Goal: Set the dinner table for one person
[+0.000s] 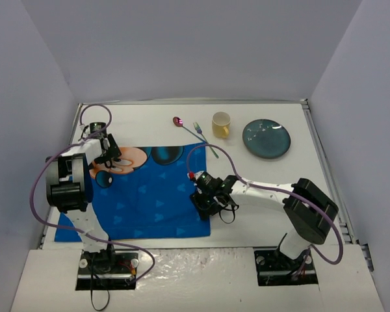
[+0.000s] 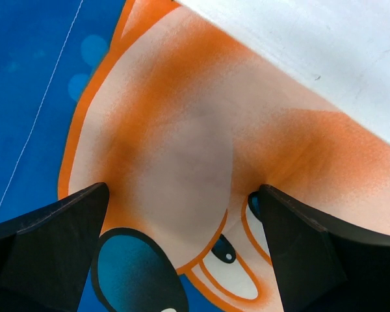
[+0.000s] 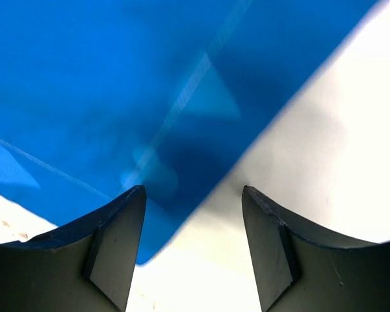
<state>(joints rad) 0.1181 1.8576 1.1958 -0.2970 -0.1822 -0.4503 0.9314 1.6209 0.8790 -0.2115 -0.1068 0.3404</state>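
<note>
The white dinner table carries a blue cartoon-printed placemat on its left half. My left gripper is open, low over the mat's far left part; in the left wrist view the gripper spans the orange cartoon print, with bare table beyond the mat's edge. My right gripper is open at the mat's right edge near its front corner; in the right wrist view the gripper straddles the blue mat edge and the white table. Neither holds anything.
At the back of the table lie a spoon, a green fork, a yellow cup and a dark teal plate. Grey walls stand on three sides. The table's metal rim runs along the right.
</note>
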